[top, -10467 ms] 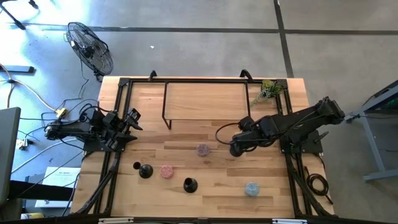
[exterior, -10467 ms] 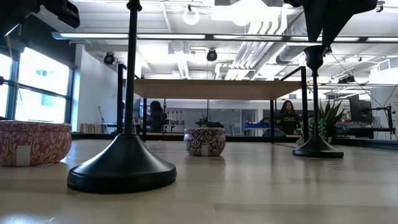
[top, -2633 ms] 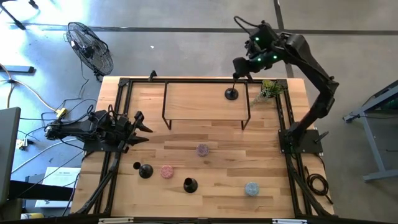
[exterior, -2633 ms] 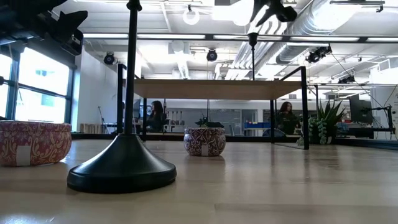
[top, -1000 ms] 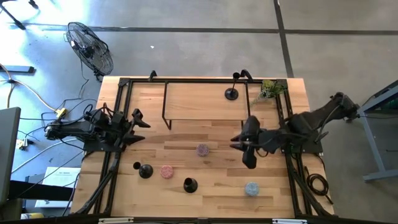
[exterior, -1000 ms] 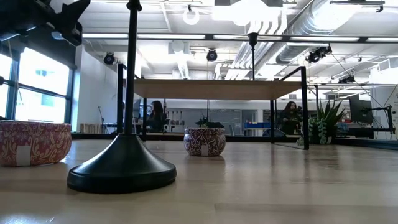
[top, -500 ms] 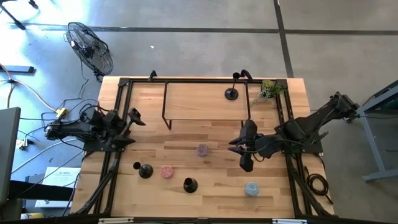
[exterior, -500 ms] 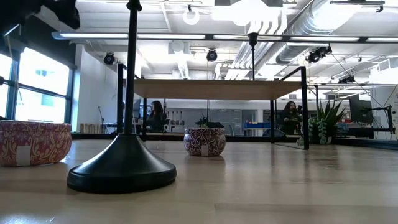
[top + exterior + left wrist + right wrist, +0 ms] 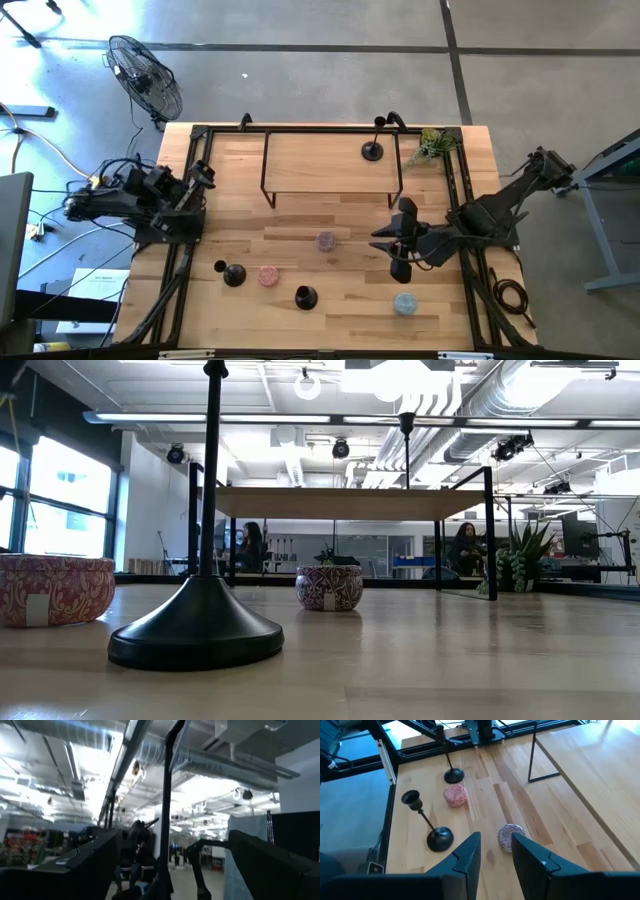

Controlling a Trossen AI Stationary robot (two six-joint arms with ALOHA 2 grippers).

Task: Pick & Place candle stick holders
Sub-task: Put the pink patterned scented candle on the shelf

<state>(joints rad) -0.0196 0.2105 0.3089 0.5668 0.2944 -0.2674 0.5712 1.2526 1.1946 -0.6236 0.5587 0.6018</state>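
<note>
— Left gripper (image 9: 203, 176)?
— Parted, empty, at the table (image 9: 330, 215) edge.
— Candle stick holders?
— First holder (image 9: 233, 274), second holder (image 9: 305, 297): upright, near front. Third holder (image 9: 372, 151): on the shelf (image 9: 320, 160).
— Right gripper (image 9: 496, 837)?
— Slightly parted, empty, above mid-table.

No legible txt, labels, brands or nos. in any view.

My right gripper (image 9: 392, 244) hangs at four o'clock of centre, fingers (image 9: 470, 854) slightly parted, empty. My left gripper (image 9: 200, 178) is moving at nine o'clock, fingers apart.
</note>
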